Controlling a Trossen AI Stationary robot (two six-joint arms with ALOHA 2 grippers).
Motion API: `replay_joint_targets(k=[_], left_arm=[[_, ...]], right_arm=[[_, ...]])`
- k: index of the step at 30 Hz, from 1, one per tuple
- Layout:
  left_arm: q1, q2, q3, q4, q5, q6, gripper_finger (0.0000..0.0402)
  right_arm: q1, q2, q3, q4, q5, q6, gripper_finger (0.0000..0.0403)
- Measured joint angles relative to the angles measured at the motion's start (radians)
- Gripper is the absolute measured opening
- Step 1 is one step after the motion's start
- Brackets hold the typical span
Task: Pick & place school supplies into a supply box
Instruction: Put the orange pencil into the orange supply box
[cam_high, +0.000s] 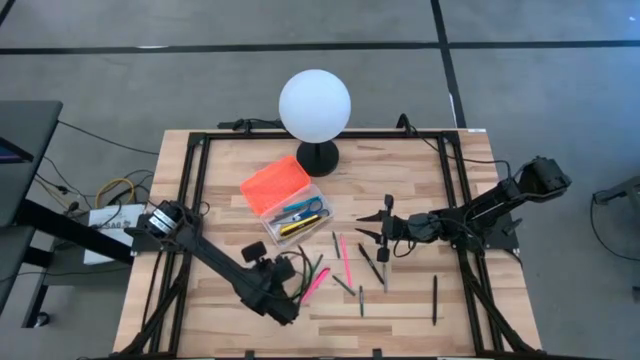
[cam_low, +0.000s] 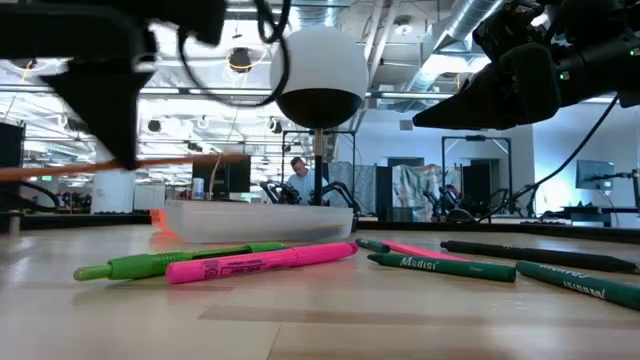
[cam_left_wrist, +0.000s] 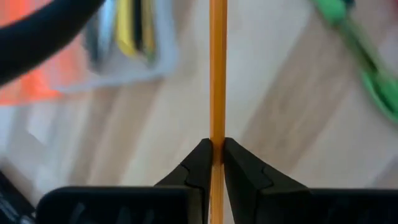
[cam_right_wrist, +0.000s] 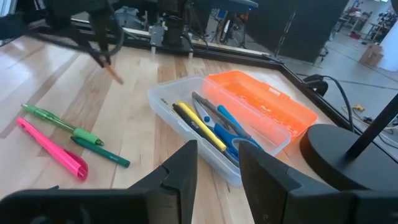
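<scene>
High view: task is partly done, I'd say. The supply box (cam_high: 287, 207) sits open near mid-table beside the white globe lamp (cam_high: 315, 106), orange lid (cam_high: 274, 183) flipped back, w/ a few supplies already inside, incl. the blue-handled scissors (cam_high: 303, 212) and something yellow. Still out on the table (cam_high: 420, 170): a loose scatter of pens and markers between my two arms, plus one dark pen (cam_high: 434, 299) well apart toward the right. My left gripper (cam_high: 283, 301) is low over the front-left of the scatter; my right gripper (cam_high: 375, 226) reaches in just right of the box.

Low view: green marker (cam_low: 180, 262) and pink highlighter (cam_low: 262, 264) lie side by side on the wood, more green pens to their right. So most of the job is left.

Left wrist view: my left fingers (cam_left_wrist: 198, 167) are pinched tight on an orange pencil (cam_left_wrist: 217, 68), lifted off the table, box blurred beyond it.

Right wrist view: my right fingers (cam_right_wrist: 181, 169) stand apart, holding nothing, hovering just short of the box's clear tray (cam_right_wrist: 168, 104). Left arm carries; right arm waits.
</scene>
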Motion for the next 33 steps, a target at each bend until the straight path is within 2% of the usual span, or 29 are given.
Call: replay_joint_targets(k=[3,7,17,22,28,33], left_arm=[[0.031,-0.002,0.029,-0.029,-0.068,0.010,0.0027],[0.102,-0.002,0.035,-0.038,-0.134,0.101,0.0027],[0.292,-0.002,0.035,0.002,-0.204,0.355,0.0027],[0.362,-0.002,0.035,0.077,-0.230,0.469,0.0027],[0.416,-0.002,0.035,0.226,-0.225,0.650,0.0027],[0.443,-0.002,0.032,0.260,-0.170,0.741,0.0027]], right_arm=[[0.000,0.000,0.000,0.000,0.000,0.000,0.0111],[0.000,0.000,0.000,0.001,0.000,0.000,0.0111],[0.000,0.000,0.000,-0.001,0.000,0.000,0.0111],[0.000,0.000,0.000,-0.002,0.000,-0.007,0.0111],[0.000,0.000,0.000,-0.018,0.000,-0.009,0.0111],[0.000,0.000,0.000,-0.057,0.000,0.006,0.0111]])
